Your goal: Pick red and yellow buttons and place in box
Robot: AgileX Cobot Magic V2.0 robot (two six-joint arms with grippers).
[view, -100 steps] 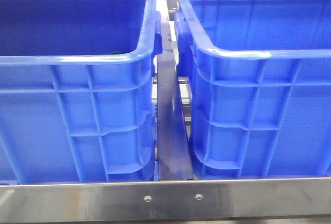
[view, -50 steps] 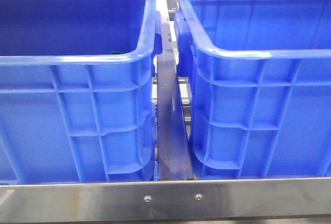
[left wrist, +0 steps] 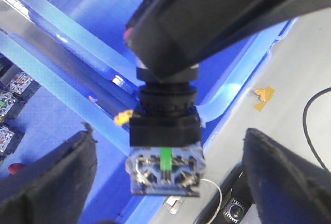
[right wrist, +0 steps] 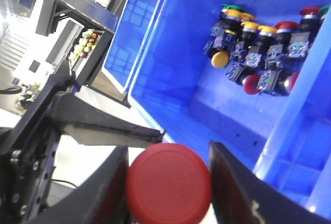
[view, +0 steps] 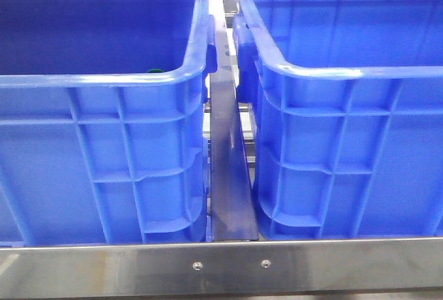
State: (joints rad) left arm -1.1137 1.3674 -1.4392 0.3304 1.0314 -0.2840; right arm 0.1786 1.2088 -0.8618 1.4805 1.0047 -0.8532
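Front view unchanged for you: two bright blue ribbed crates (view: 104, 134) unmoved. Right gripper (right wrist: 168, 182) clenches red domed button (right wrist: 169, 188); left gripper (left wrist: 165, 177) released.

Brushed-steel rail (view: 221, 267) with two screw heads runs along the near edge of the desk; a steel strip (view: 228, 168) recedes behind it. Pale grey floor (left wrist: 305, 69) bears a tan tape scrap (left wrist: 262, 95) and a black cable (left wrist: 313, 125). Bright daylit area (right wrist: 15, 32) beyond dark shelving (right wrist: 77, 6).

Red button (right wrist: 169, 183) body behind cap.
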